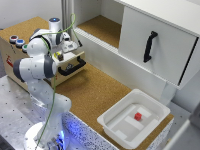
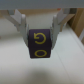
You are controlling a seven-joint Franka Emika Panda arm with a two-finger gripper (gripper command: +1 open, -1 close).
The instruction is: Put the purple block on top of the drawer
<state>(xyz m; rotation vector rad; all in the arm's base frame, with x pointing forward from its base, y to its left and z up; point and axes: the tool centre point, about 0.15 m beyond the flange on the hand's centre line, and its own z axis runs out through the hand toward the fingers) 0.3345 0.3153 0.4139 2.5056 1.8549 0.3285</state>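
Observation:
The purple block (image 2: 41,46), a dark cube with yellow markings, sits between my gripper's (image 2: 40,40) two pale fingers (image 2: 22,25), which are shut on its sides. In the exterior view my gripper (image 1: 70,46) hangs over the drawer's end nearest the view's right. The drawer (image 1: 27,26) is a pale wooden box with a cork top and a black bar handle (image 1: 73,66). The block shows below the hand in the exterior view. From the wrist view I cannot tell whether the block touches the pale surface below it.
Round coloured buttons (image 1: 16,40) sit on the drawer at the exterior view's left. A large white cabinet (image 1: 155,42) with a vertical black handle stands at the right. A white tray (image 1: 116,116) holding a small red block (image 1: 138,116) rests on the cork table.

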